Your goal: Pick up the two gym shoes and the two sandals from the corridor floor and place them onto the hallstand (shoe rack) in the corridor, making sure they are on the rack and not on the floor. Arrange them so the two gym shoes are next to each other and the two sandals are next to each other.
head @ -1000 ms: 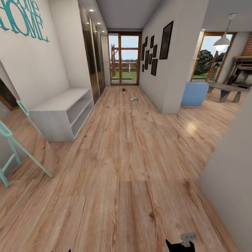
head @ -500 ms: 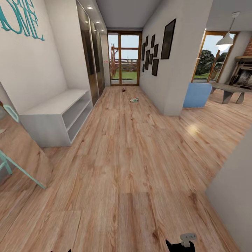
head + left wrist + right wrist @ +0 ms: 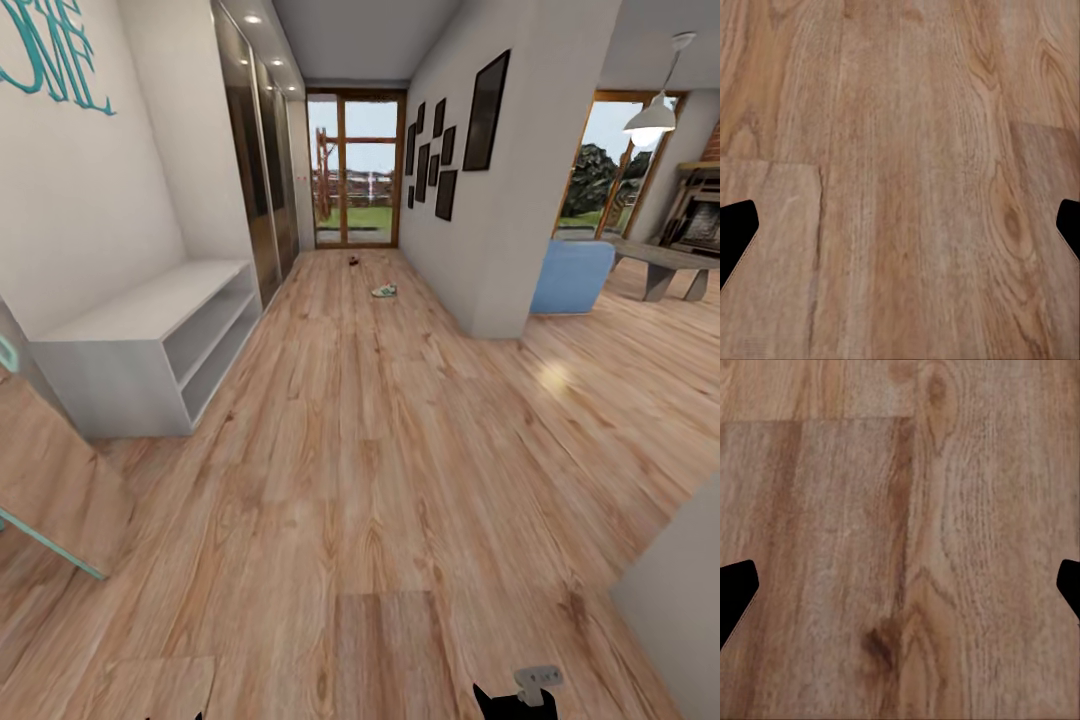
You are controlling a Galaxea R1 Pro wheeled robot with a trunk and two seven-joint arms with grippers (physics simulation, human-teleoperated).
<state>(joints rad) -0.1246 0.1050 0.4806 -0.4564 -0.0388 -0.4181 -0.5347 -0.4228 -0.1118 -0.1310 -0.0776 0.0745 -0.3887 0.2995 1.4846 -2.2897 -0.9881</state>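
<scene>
Far down the corridor floor lies one cream-white gym shoe. Beyond it, near the glass door, sits a small dark thing that may be a sandal; it is too small to tell. The hallstand is in view against the left wall. My left gripper hangs open over bare planks, its black fingertips wide apart. My right gripper is open over the floor too, and its dark tip shows at the head view's bottom edge. Neither holds anything.
The plain grey two-shelf hallstand stands against the left wall. A leaning mirror with a teal frame is at the near left. A wall corner juts in at near right. A blue armchair sits past the right wall's end.
The whole view has advanced down the corridor: the grey hallstand and the mirror have slid nearer and leftward in the picture. The grippers hang as before.
</scene>
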